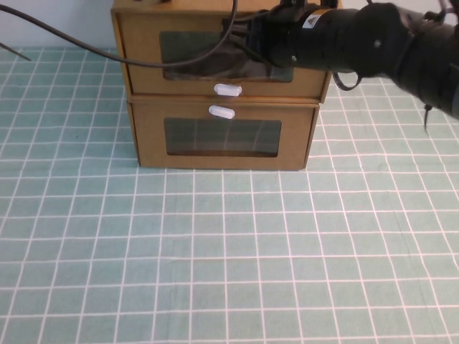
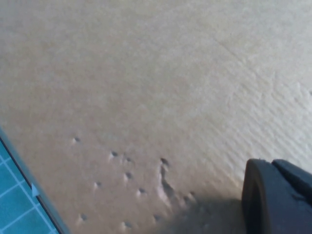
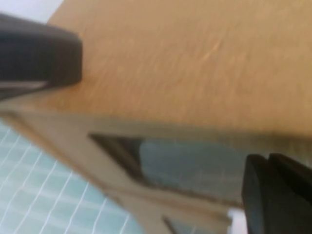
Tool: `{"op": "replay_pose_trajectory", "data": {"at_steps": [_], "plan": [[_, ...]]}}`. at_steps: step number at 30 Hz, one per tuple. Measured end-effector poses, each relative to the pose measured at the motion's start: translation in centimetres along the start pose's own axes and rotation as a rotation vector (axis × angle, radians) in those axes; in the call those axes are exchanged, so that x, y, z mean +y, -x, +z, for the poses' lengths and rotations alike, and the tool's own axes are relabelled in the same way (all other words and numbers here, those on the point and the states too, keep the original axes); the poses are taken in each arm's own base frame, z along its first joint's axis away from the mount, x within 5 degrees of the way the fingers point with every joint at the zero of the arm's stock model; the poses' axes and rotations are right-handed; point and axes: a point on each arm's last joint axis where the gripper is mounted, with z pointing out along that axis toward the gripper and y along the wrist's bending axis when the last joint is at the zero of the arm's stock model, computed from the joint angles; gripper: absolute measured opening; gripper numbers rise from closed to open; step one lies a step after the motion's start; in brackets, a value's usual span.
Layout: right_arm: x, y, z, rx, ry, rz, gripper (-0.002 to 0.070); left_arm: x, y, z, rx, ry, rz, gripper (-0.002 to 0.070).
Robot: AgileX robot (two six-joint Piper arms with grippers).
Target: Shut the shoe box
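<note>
Facing the robot: shoe box (image 1: 143, 61) window.

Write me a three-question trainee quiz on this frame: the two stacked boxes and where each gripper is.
1. True or false: the shoe box, with its white tab below the window, stands on top of the other brown box.
2. The right gripper, jaws open, is at: A) the lower box's tab; B) the shoe box's upper front; C) the green mat.
3. Fill in: the left gripper, out of the high view, is close against a plain ____ surface.
Key: 1 true; 2 B; 3 cardboard.
</note>
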Motion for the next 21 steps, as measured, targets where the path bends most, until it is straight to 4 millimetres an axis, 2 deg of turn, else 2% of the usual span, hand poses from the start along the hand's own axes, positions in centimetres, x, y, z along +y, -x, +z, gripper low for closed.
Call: {"op": "replay_pose_trajectory", "data": {"at_steps": [3, 6, 9, 12, 16, 18, 21], "plan": [[0.6, 0.5, -1.7, 0.052, 0.015, -0.014, -0.0011, -0.3, 0.0, -0.5, 0.013, -0.007, 0.005, -0.0005], [1.6, 1.6, -4.8, 0.096, 0.035, -0.051, -0.0011, -0.7, 0.0, -1.4, 0.035, -0.015, 0.003, -0.0005], [2.6, 2.8, -8.7, 0.128, 0.044, -0.104, -0.0011, -1.3, 0.5, -2.9, 0.022, -0.003, 0.016, -0.0005], [3.4, 3.4, -13.4, 0.131, 0.044, -0.147, -0.0011, -2.2, 1.2, -5.4, -0.020, 0.022, 0.036, -0.0005], [3.6, 2.2, -19.9, 0.158, 0.029, -0.178, -0.0011, -4.1, 1.8, -9.9, -0.095, 0.067, 0.067, -0.0005], [3.5, 1.0, -23.4, 0.168, 0.029, -0.185, -0.0011, -5.4, 1.5, -12.6, -0.145, 0.095, 0.076, -0.0005], [3.1, -2.1, -29.0, 0.176, 0.034, -0.195, -0.0011, -7.2, 0.0, -15.8, -0.209, 0.130, 0.081, -0.0005]]}}
